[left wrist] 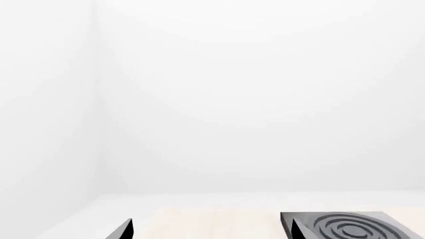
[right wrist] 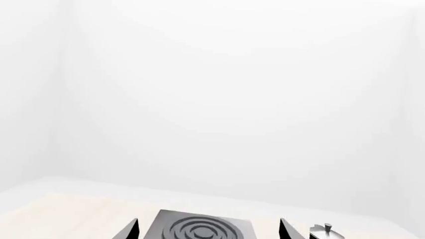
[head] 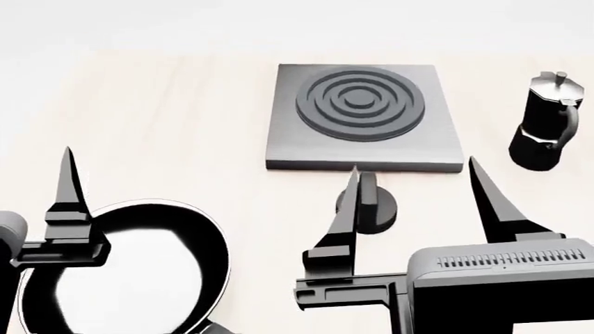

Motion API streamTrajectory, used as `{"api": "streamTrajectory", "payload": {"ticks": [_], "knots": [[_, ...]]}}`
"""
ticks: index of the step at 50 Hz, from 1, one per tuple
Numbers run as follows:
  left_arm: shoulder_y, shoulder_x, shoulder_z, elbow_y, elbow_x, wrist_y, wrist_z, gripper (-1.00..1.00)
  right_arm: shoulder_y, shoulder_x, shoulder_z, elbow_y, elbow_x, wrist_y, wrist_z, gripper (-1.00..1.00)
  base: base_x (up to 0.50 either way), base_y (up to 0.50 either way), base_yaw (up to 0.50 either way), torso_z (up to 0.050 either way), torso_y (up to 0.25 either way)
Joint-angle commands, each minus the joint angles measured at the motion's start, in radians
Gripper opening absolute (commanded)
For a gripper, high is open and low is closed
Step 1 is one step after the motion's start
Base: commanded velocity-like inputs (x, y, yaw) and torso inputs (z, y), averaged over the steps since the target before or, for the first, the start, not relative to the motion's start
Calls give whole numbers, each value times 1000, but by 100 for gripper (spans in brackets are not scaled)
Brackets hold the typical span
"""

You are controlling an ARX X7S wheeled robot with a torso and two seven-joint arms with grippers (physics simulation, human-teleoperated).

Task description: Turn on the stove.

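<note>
Left pincer sits way over at 9 o'clock in the head view, low down. Only one dark finger of it shows there, pointing up toward the far edge, so from that view I can't tell the gap. The left wrist view catches two fingertips set well apart with nothing between them, so it looks spread open and empty.

Right under it, at about 7 o'clock, is the black pan, shiny inside, lying flat on the pale wood surface. The left finger stands over the pan's rim in the head view; whether it touches, no idea.

Moving right to the middle: the stove lies flat at 12 o'clock, a grey square slab with a dark ringed burner. Its little black knob sits just in front of the slab's near edge, roughly dead centre.

The right pincer is at about 5 o'clock, fingers wide apart and gripping nothing. Its left finger overlaps the knob's left side in the head view, and the other finger stands well to the right of it. Contact is impossible to call from here.

Far right at 2 o'clock, a black moka pot stands upright, clear of the stove.
</note>
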State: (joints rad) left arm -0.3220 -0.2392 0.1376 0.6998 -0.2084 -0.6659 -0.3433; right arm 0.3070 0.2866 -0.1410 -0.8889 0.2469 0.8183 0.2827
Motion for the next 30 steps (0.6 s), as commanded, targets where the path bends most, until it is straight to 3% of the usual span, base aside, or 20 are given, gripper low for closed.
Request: {"api": "streamTrajectory", "payload": {"ticks": [1, 30], "knots": [[0, -3, 3, -6, -4, 7, -4, 100, 0, 3, 0, 2, 5, -3, 5, 100, 242, 0, 0, 0, 0], [-3, -14, 8, 1, -17, 1, -19, 100, 2, 14, -2, -4, 17, -3, 19, 100, 242, 0, 0, 0, 0]]}}
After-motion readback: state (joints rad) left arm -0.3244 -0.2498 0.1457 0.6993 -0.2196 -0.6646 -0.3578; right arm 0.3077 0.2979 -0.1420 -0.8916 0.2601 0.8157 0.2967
